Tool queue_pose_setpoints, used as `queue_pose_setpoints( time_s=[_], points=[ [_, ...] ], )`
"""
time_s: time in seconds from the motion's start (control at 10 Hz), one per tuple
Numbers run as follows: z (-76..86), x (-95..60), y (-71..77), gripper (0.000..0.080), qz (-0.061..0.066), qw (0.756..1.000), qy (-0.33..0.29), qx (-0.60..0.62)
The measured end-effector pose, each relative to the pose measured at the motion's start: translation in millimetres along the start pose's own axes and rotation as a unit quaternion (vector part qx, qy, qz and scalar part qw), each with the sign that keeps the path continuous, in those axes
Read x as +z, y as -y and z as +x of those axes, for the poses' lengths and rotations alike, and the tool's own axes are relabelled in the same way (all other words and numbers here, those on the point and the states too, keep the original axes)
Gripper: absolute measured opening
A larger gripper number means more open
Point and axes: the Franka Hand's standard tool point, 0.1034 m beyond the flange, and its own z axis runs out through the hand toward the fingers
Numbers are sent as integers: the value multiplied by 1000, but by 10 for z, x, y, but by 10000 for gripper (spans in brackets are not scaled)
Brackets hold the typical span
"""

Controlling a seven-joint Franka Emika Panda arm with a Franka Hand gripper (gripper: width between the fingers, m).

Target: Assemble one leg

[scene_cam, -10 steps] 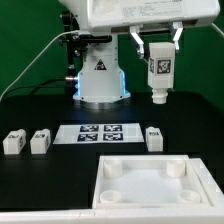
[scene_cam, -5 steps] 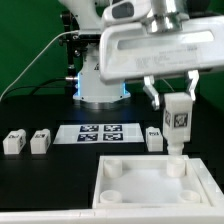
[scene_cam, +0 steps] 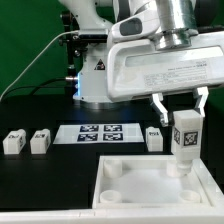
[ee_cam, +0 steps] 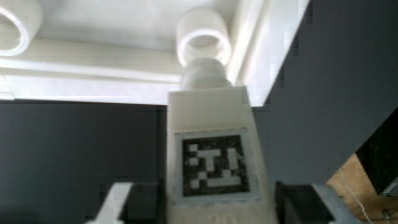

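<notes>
Gripper (scene_cam: pixel 184 116) clamped on leg (scene_cam: pixel 185 136), leg upright, tag facing cam. Leg's lower end over tray's (scene_cam: pixel 104 186) far corner socket (scene_cam: pixel 178 168), exterior view's right side; contact w/ socket unclear. Spare leg (scene_cam: pixel 154 138) sits just beyond tray.

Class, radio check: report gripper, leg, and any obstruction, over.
Gripper shut on the leg. Leg upright, lower end at tray's corner socket. Nothing seen in the way.

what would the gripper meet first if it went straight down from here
The gripper itself meets nothing first; the leg it holds does. Its lower end points at the round corner socket of the white tray, seemingly just above it, though depth is unclear.
</notes>
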Motion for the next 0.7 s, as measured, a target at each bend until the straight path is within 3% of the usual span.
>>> queue_pose_setpoints(
  time_s=[0.7],
  points=[
    [-41,59,-3,294,0,1000,-1,-1]
  ],
)
